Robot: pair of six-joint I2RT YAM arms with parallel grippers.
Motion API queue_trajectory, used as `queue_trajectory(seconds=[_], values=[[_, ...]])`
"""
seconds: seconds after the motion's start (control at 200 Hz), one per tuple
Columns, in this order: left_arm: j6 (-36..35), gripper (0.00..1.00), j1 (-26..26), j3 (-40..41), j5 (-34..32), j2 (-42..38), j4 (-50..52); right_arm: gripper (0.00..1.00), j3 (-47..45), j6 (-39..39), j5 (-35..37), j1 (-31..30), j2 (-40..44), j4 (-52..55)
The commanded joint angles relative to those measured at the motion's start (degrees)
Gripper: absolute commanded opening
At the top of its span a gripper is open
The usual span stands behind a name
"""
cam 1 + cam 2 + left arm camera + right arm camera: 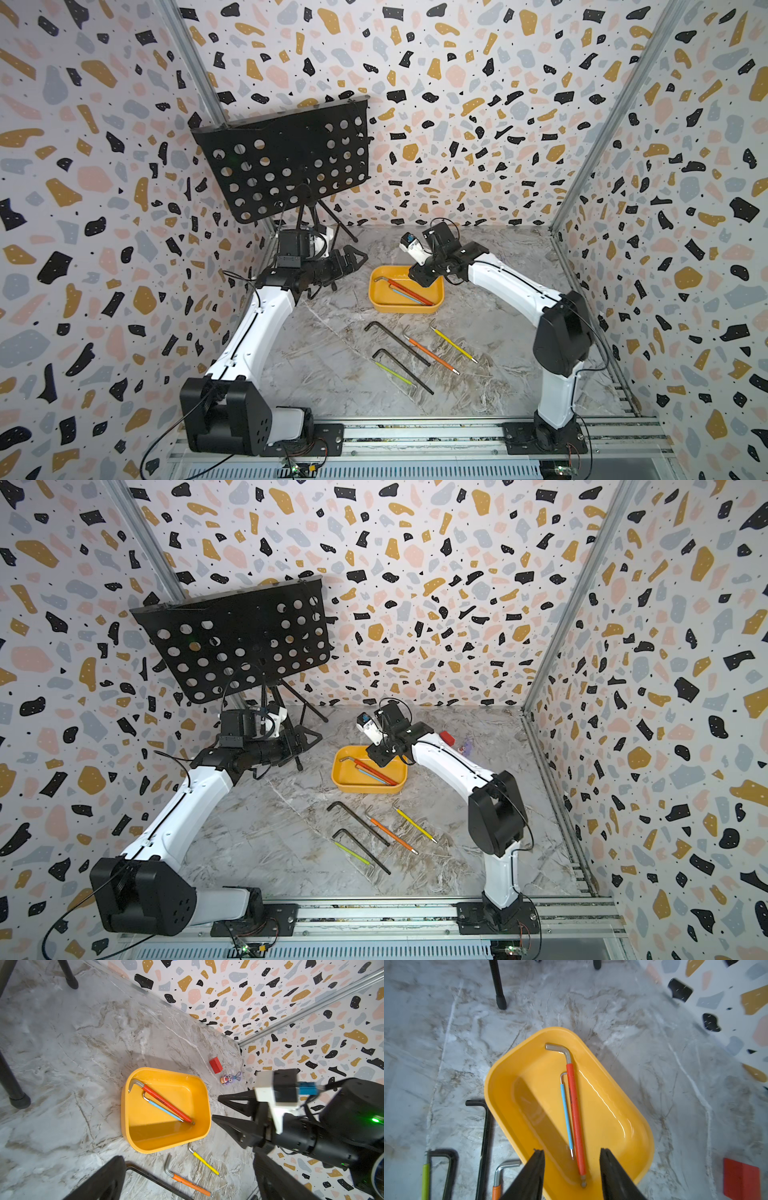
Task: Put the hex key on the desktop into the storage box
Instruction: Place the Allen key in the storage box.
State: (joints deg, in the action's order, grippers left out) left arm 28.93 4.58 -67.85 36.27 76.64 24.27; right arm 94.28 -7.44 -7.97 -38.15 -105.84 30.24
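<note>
Bench: grey-white marble pattern with brownish veins. It fills the floor of the enclosure between the walls and the front rail that carries both arm bases.
Walls: three sides in a terrazzo print of black, ochre, pink and grey chips, joined by aluminium corner posts.
Music stand: black and perforated, tilted, in the far corner on the left arm's side, with its tripod feet on the bench.
Storage box: yellow-orange tub standing near the middle of the bench.
Keys in the box: red-sleeved hex key and thinner blue-sleeved hex key, side by side on the box floor.
Keys on the bench: two black hex keys, an orange-sleeved hex key, a yellow-sleeved hex key and a green-sleeved hex key. All lie in front of the box and outside it.
Far side: red block and a small purple toy on the bench beyond the box.
Right end effector: above the box, jaws parted, nothing between them.
Left end effector: raised beside the stand, well apart from the box, fingers spread and empty.
</note>
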Motion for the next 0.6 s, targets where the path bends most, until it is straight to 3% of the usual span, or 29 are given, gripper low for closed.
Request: queue_trajectory(seconds=[0.0,0.16,0.39,0.596], values=[[-2.48,1.00,2.73,0.02,1.93,-0.14,-1.93,0.49,-7.26,2.64,-0.14,0.09,6.36,-3.02],[-3.87,1.00,7.28,2.12,-2.45,-2.71,-1.42,0.49,-18.26,5.18,-1.87,0.09,14.08,-4.35],[-7.64,1.00,9.26,6.01,-4.74,-7.56,1.36,0.49,-32.54,11.27,-0.71,0.09,24.89,-8.62],[-8.07,1.00,9.40,9.44,-9.53,-10.59,2.51,0.50,-39.68,13.62,-5.65,0.09,25.09,-10.18]])
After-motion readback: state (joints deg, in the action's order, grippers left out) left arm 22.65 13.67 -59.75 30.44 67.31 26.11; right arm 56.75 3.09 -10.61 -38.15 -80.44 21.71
